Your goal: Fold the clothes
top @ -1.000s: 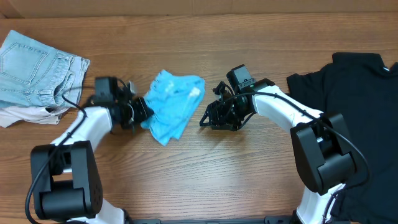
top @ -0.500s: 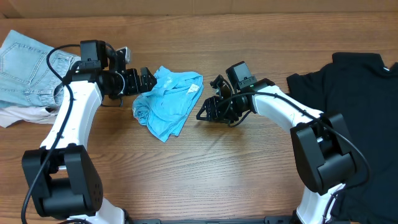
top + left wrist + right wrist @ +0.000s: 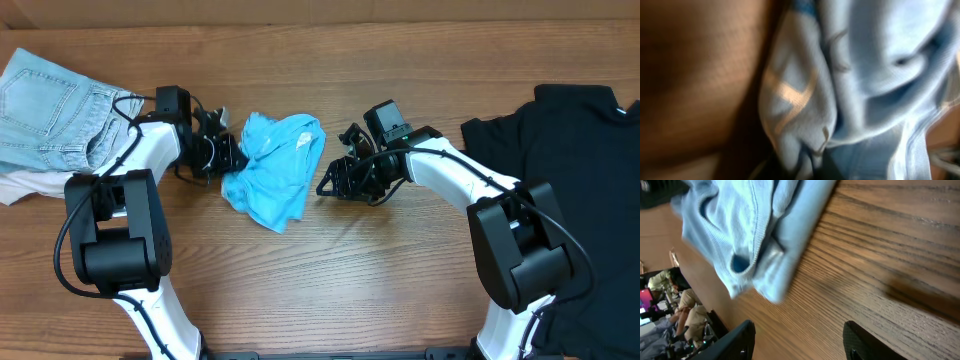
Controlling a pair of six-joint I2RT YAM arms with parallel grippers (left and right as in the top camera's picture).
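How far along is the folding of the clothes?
The jeans at the left look folded. The blue shirt lies crumpled in the middle; the left claw is at its left edge, the right claw open, just short of its right edge. The black shirt waits at the side.

There are four garments: one blue shirt [image 3: 275,172], one black shirt [image 3: 570,150], one denim piece [image 3: 50,110], one off-white piece [image 3: 28,185]. The arms number two: left arm [image 3: 155,142], right arm [image 3: 450,170].
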